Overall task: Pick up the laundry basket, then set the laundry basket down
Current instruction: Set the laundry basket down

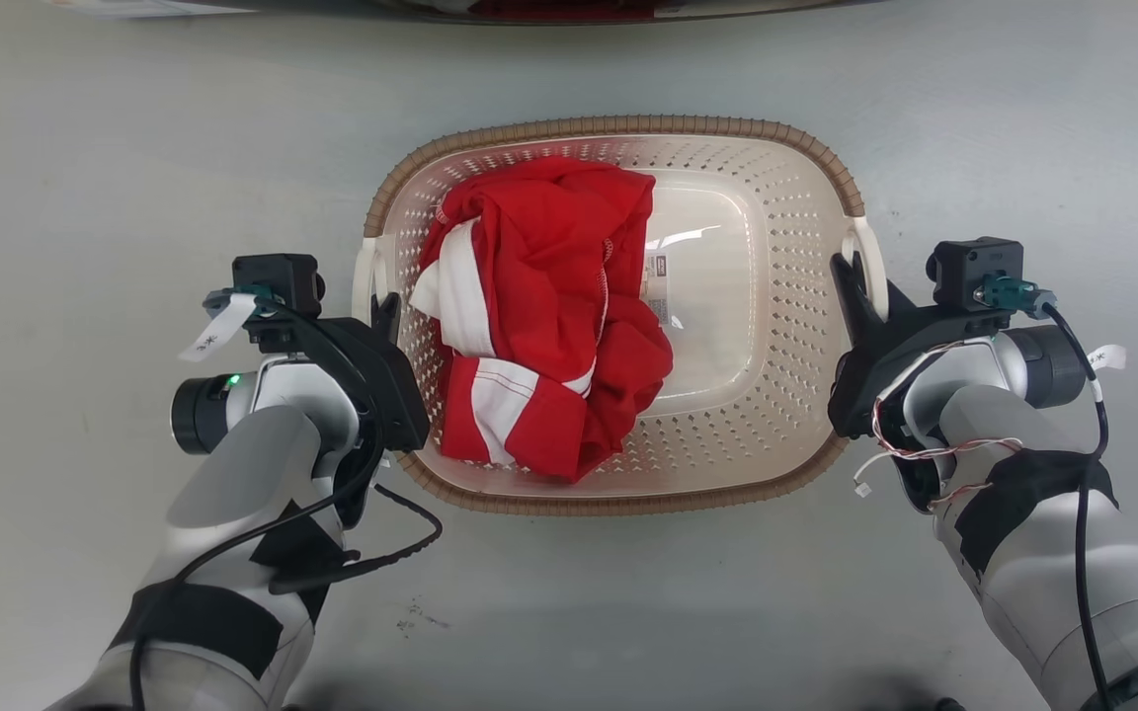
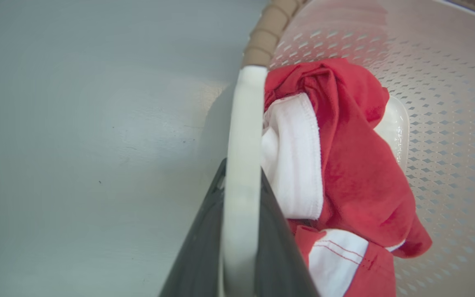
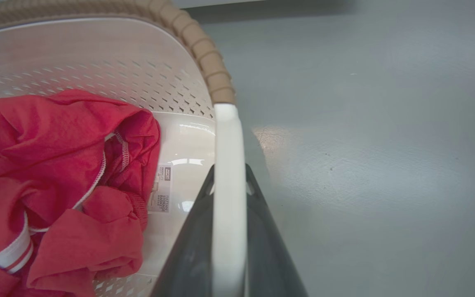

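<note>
Dead centre in head view: cream-white perforated plastic laundry basket (image 1: 618, 125) with brown woven-look rim, over smooth grey floor (image 1: 85, 148); can't tell if it's touching. Left gripper (image 1: 386, 308) at its 9 o'clock, fingers clamped either side of white left handle (image 2: 241, 165). Right gripper (image 1: 853, 278) at 3 o'clock, same clamp on white right handle (image 3: 229, 185). Crumpled red-and-white garment (image 1: 549, 316) inside, toward 9 o'clock.

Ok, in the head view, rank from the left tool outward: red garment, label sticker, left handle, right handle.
1. left handle, clamped in the left tool.
2. red garment, left half of the laundry basket.
3. label sticker, mid-floor.
4. right handle, far side, in the right tool.
</note>
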You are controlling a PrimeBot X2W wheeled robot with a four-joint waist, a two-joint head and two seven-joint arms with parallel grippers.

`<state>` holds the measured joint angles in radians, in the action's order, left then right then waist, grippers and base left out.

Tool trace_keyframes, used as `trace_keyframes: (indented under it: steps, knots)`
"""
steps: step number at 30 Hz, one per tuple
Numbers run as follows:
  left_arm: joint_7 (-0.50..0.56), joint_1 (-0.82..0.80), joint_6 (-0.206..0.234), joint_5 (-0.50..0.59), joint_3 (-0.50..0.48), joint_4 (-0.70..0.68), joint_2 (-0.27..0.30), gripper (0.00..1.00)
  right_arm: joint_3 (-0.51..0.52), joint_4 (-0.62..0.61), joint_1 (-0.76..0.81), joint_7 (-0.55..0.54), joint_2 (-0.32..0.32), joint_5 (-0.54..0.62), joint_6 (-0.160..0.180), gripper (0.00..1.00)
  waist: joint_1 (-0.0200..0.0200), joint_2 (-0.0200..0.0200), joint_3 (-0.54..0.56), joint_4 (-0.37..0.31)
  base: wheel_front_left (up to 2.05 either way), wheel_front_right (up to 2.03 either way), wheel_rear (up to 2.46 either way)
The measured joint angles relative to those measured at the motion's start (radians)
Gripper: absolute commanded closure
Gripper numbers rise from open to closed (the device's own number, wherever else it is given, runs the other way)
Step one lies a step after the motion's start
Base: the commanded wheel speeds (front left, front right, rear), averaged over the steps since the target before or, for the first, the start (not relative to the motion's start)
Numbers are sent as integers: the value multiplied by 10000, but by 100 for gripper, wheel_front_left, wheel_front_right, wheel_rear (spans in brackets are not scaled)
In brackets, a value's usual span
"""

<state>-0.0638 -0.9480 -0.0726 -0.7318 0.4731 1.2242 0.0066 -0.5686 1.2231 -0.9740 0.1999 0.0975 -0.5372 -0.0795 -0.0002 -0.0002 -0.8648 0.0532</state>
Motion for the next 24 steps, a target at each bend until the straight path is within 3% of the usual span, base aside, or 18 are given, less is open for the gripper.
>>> trace_keyframes:
  steps: [12,13,14,15,16,24]
  knots:
    - [54,-89,-236,-50,-4,186,-8,100,-98,107,-46,59,-4,2,-90,100,1,1,17,10,0,0,0]
    - [94,-89,-245,-81,-25,207,-12,95,-151,113,-57,88,0,19,-104,88,1,1,24,15,0,0,0]
    - [109,-89,-245,-128,-29,222,-12,58,-174,117,-58,94,0,31,-138,56,1,1,32,20,0,0,0]
    - [180,-89,-245,-142,-35,234,4,0,-192,123,-59,107,0,44,-178,4,1,1,43,27,0,0,0]
    - [232,-89,-244,-167,-59,249,42,0,-199,132,-58,128,0,44,-178,0,2,1,55,32,0,0,0]
    - [284,-79,-272,-234,-48,320,209,0,-263,171,-48,222,82,98,-265,0,2,1,309,51,0,0,0]
